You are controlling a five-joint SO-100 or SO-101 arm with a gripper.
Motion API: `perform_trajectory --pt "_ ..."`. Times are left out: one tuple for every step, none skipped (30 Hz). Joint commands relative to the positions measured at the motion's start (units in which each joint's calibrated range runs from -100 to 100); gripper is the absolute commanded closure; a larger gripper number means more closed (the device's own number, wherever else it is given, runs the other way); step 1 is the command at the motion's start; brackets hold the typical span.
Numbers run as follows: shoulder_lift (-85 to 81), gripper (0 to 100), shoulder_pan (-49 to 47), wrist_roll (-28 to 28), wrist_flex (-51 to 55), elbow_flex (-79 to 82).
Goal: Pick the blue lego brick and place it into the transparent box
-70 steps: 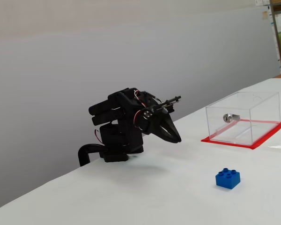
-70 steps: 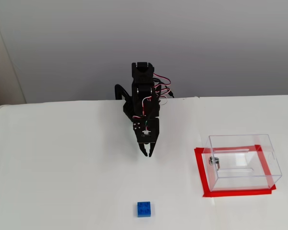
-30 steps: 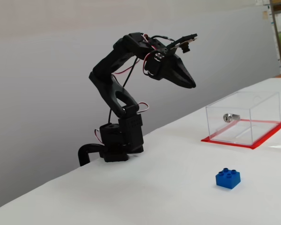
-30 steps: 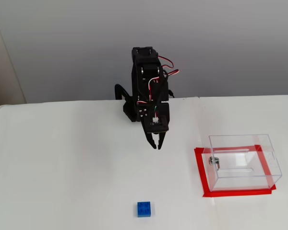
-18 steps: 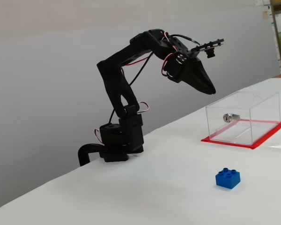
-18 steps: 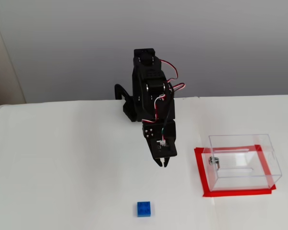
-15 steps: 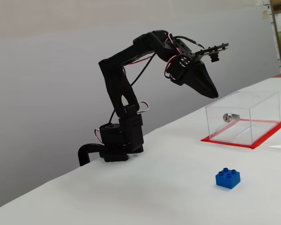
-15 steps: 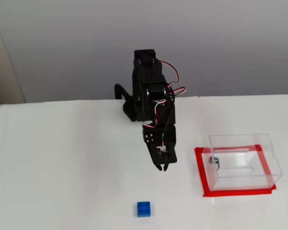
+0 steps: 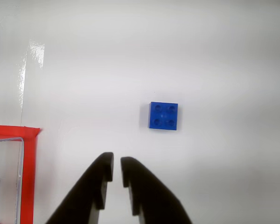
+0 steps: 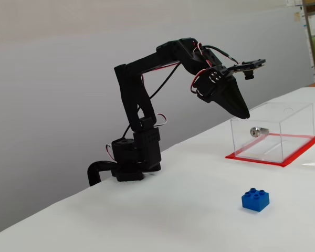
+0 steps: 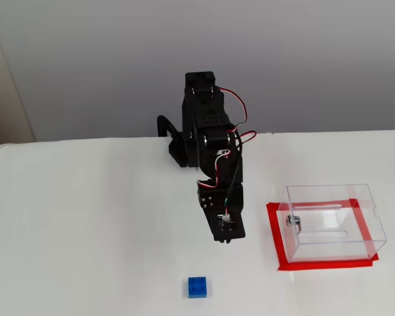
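Observation:
The blue lego brick lies studs up on the white table, alone. The transparent box stands on its red base, with a silver lock cylinder on one wall. My gripper hangs in the air, well above the table, between the brick and the box. Its jaws are nearly together with only a thin slit, and nothing is between them. In the wrist view the brick lies ahead and to the right of the fingertips.
The arm's base is clamped at the table's back edge near a grey wall. The white tabletop stretches bare around the brick. A red border frames the box.
The arm has unfolded from its rest pose, risen, and stretched forward toward the brick and box. The jaws stayed shut. Brick and box have not moved.

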Motion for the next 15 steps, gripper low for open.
perform_trajectory --pt "-0.20 98 0.48 -0.30 0.18 -3.57" --pt "-0.20 98 0.70 -0.30 0.18 -3.57" --pt "-0.20 98 1.37 -0.35 0.18 -3.57" --pt "-0.29 98 2.25 -0.35 0.18 -3.57" --pt "-0.37 98 3.14 -0.66 0.18 -3.57" --pt "-0.46 98 3.81 -1.08 0.18 -3.57" --pt "-0.46 98 4.69 -1.39 0.18 -3.57" --pt "-0.54 98 5.58 -1.55 0.18 -3.57" --pt "-0.54 98 6.32 -1.76 0.18 -3.57" --pt "-0.63 98 7.13 -1.76 0.18 -3.57" --pt "-0.63 98 7.95 -1.81 0.18 -3.57" --pt "-0.63 98 8.83 -1.97 0.18 -3.57" --pt "-0.63 98 9.80 -2.23 0.18 -3.57" --pt "-0.63 98 10.76 -2.54 0.18 -3.57" --pt "-0.54 98 11.72 -2.70 0.18 -3.57"
